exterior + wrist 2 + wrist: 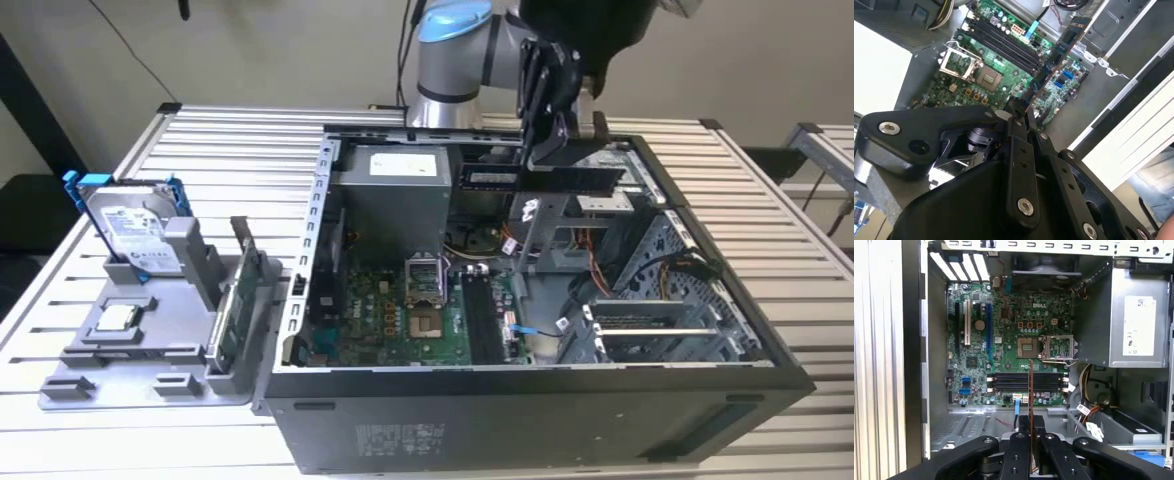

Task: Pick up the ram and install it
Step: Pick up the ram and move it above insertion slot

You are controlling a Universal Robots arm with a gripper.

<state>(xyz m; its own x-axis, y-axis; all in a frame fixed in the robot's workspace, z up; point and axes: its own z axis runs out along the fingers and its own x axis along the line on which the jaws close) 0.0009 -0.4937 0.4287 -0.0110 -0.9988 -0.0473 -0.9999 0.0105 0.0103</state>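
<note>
Closest to my exterior camera is the dark outer wall of the open computer case (534, 425), which stands on the slatted counter (227, 130). At the exterior view's left I see a gray holder (120, 370) on the counter just beside the case. A hard drive (127, 235) in a blue frame stands upright at the holder's far end, and a green circuit card (234, 310) stands on edge in the slot nearest the case. Inside the case the motherboard (400, 310) lies flat on the bottom, with the silver power supply (394, 190) behind it and the dark memory slots (481, 315) toward the board's right side. Further right and higher, the gripper (558, 160) hangs over the open case. Its fingers are clamped closed on the ram (541, 178), gripped near the middle and held level, well clear of the board. In the second wrist view the ram (1054, 55) juts out from the gripper (1019, 112) above the motherboard. In the first wrist view I see the ram (1030, 390) edge-on, crossing the memory slots (1004, 382) and not seated in any of them.
</note>
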